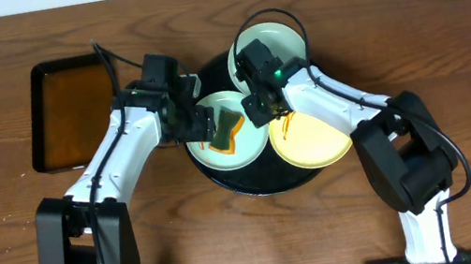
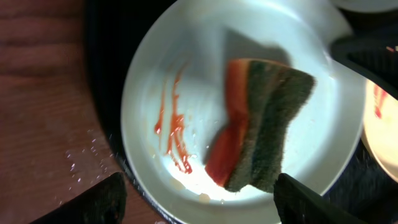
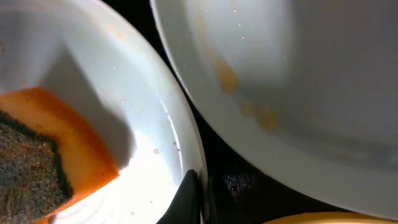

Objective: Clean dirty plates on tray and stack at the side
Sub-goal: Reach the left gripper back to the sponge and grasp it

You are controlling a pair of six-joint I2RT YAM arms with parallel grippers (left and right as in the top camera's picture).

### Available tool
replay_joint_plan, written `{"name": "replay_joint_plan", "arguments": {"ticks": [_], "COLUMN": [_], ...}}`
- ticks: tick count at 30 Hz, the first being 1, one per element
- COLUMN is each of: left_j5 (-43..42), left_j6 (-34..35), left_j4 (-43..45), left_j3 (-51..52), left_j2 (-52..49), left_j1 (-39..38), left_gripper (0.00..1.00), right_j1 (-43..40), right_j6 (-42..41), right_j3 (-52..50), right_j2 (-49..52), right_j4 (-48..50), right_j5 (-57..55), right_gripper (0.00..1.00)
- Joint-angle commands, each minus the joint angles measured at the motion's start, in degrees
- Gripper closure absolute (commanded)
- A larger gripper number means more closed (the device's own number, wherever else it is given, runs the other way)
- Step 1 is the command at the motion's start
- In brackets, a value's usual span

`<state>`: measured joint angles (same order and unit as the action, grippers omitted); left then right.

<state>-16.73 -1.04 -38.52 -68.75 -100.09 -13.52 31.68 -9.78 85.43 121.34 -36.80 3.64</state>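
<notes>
Closest to my left lens are my own two fingers [image 2: 93, 202], spread wide at the bottom of the view; my left claw [image 2: 199, 186] stands apart and holds nothing. Beneath everything sits the tray [image 1: 258, 186], black and round, on the wooden table [image 1: 446, 23], carrying all three plates. The near blue-green plate [image 2: 205, 56] lies right under my left claw. The far blue-green plate [image 1: 282, 35] sits at the tray's back edge and the yellow plate [image 1: 318, 143] at its right, each just beside the next. My right claw [image 1: 256, 107] is closed tight, one fingertip at the near plate's rim; whether the rim is pinched I cannot tell. On that plate rests the sponge [image 2: 261, 124], orange with a green scouring face, free of both claws. Smallest are the orange streaks [image 2: 174, 130] beside it, among water beads.

I judge the plates stiff, glazed and wet, so slippery and apt to chip. I would pinch one firmly at its raised rim, where no neighbour crowds it. The sponge looks soft and light and should squash, so I would take it across its thin sides.
</notes>
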Motion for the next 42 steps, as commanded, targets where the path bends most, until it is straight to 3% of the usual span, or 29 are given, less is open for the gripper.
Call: {"name": "replay_joint_plan", "arguments": {"ticks": [1, 2, 4, 11, 20, 26, 35, 42], "left_j5": [-6.27, -6.43, -6.43, -7.30, -7.26, -7.26, -7.26, -7.26], "left_j6": [-6.71, -6.80, -6.84, -6.69, -6.69, -6.67, -6.67, -6.64], "left_j4": [0.28, 0.50, 0.76, 0.52, 0.52, 0.50, 0.46, 0.39], "left_j3": [0.17, 0.17, 0.17, 0.17, 0.17, 0.17, 0.17, 0.17], "left_j2": [0.13, 0.13, 0.13, 0.13, 0.13, 0.13, 0.13, 0.13], "left_j1": [-0.07, -0.07, -0.07, -0.33, -1.84, -1.84, -1.84, -1.84], "left_gripper": [0.25, 0.25, 0.26, 0.26, 0.27, 0.27, 0.27, 0.27], "right_j1": [-0.61, -0.76, -1.03, -0.90, -0.94, -0.48, -0.09, -0.09], "right_j6": [1.92, 1.90, 1.64, -0.09, -9.94, -14.27, -15.06, -16.13], "right_j3": [0.52, 0.98, 3.13, 8.26, 7.85, 7.10, 3.26, 1.92], "right_j2": [0.42, 0.39, 0.37, 0.39, 0.50, 0.57, 0.57, 0.72], "right_j4": [-1.70, -2.54, -5.99, -13.38, -15.72, -15.39, -10.12, -8.70], "right_j5": [6.16, 6.32, 6.34, 6.32, 3.93, 0.68, 0.92, 0.90], "right_gripper": [0.81, 0.74, 0.70, 0.64, 0.72, 0.72, 0.75, 0.85]}}
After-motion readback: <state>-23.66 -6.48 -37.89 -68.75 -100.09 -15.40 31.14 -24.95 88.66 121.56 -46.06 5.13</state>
